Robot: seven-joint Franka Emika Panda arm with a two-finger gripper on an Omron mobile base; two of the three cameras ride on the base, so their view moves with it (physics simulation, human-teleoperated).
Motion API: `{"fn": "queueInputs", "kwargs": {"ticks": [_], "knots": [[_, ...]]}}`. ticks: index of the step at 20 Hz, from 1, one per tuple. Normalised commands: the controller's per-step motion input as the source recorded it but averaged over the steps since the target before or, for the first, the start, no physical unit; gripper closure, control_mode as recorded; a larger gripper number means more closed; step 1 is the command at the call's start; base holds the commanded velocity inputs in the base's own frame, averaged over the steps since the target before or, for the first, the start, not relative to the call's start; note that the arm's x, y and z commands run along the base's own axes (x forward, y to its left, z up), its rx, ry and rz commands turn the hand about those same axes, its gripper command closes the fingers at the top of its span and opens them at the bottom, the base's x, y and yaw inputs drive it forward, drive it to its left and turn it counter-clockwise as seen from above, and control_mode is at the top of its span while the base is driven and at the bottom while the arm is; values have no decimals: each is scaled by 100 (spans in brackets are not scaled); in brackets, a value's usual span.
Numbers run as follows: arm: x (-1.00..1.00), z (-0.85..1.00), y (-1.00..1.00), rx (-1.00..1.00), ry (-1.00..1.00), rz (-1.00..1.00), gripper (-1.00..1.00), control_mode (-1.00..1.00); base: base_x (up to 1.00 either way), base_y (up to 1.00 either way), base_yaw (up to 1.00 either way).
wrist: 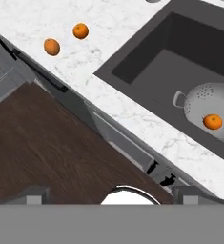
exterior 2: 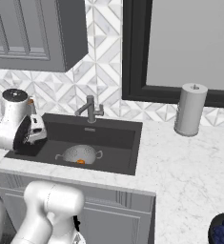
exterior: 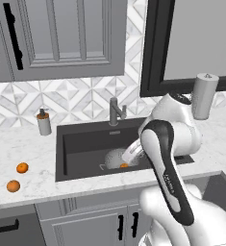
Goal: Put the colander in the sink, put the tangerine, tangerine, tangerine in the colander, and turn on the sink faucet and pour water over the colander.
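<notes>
I see the colander (wrist: 213, 114) sitting on the floor of the sink (exterior: 85, 139), toward its front middle part, so the first step looks finished. One tangerine (wrist: 212, 121) already lies inside it, resting low in the bowl where it cannot roll off. The other two tangerines (wrist: 52, 46) (wrist: 80, 31) wait on the table (exterior: 18, 149), near its front edge and well left of the sink, just beside each other but apart. The sink faucet (exterior: 115, 111) stands at the middle of the sink's back rim, its spout angled over the basin, with no water running that I can make out. A soap bottle (exterior: 43, 122) sits at the sink's back left corner and a paper towel roll (exterior 2: 190, 109) at the back right of the table. My fingers (wrist: 113, 193) are spread wide and carry nothing; the hand hangs over the sink's front left, looking down across the table edge. I judge the second tangerine is next, so I would swing left toward the pair.
</notes>
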Motion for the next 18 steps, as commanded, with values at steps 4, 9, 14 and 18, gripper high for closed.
{"fn": "queueInputs", "kwargs": {"ticks": [4, 9, 14, 18], "knots": [[0, 0, 100, -20, 10, 0, -100, -100, 0, 0, 0], [0, 0, 100, -11, 14, 0, -100, -100, 0, 0, 0], [0, -15, 100, -6, 9, 0, -100, -100, 0, 0, 0], [-2, -29, 100, -7, 0, 0, -100, -100, 0, 0, 0]]}}
